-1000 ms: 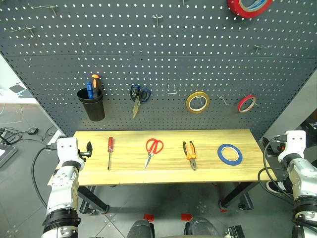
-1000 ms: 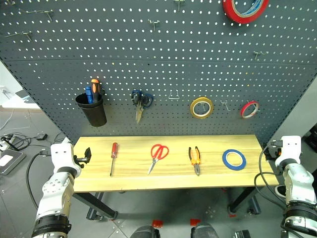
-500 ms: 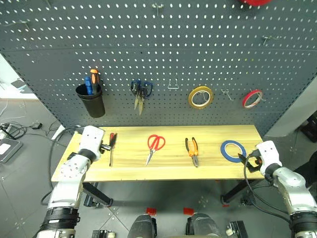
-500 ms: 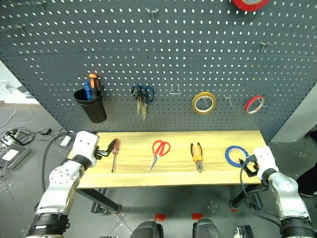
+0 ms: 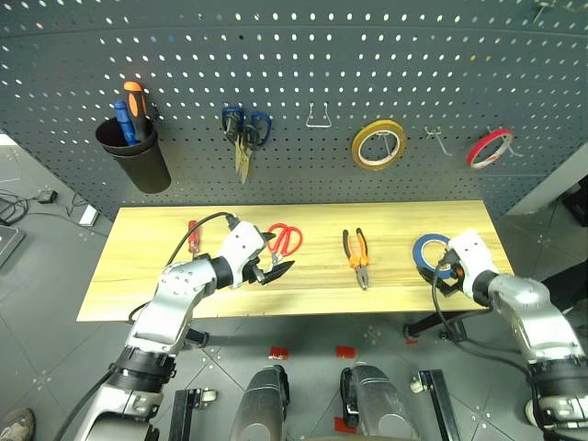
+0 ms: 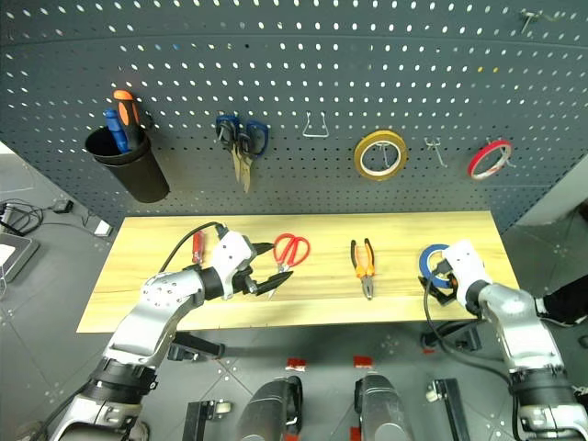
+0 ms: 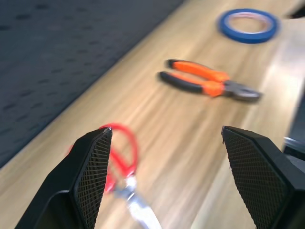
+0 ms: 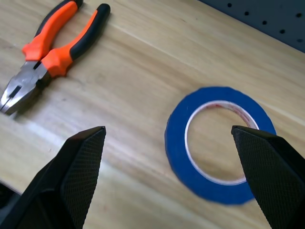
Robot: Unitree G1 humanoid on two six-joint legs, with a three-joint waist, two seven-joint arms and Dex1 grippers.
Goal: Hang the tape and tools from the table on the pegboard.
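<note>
On the table (image 5: pixel 138 276) lie, from left to right, a red-handled screwdriver (image 5: pixel 192 235), red scissors (image 5: pixel 288 239), orange-and-black pliers (image 5: pixel 356 258) and a ring of blue tape (image 5: pixel 424 248). My left gripper (image 5: pixel 276 259) is open just over the scissors' blades, and its wrist view shows the scissors (image 7: pixel 121 157) low between the fingers. My right gripper (image 5: pixel 445 274) is open at the tape's near right edge, hiding part of it. Its wrist view has the tape (image 8: pixel 176 148) between the fingers. The pegboard (image 5: pixel 367 55) stands behind the table.
On the pegboard hang a black cup (image 5: pixel 138 161) with orange and blue screwdrivers, blue-handled scissors (image 5: pixel 241 129), a yellow tape roll (image 5: pixel 378 144) and a red roll (image 5: pixel 490 147). Bare hooks (image 5: pixel 319 115) sit between them. The table's front edge runs under both arms.
The view has tilted down. My left gripper swung right from the screwdriver to the red scissors. My right gripper moved left to the blue tape. Both stay open.
</note>
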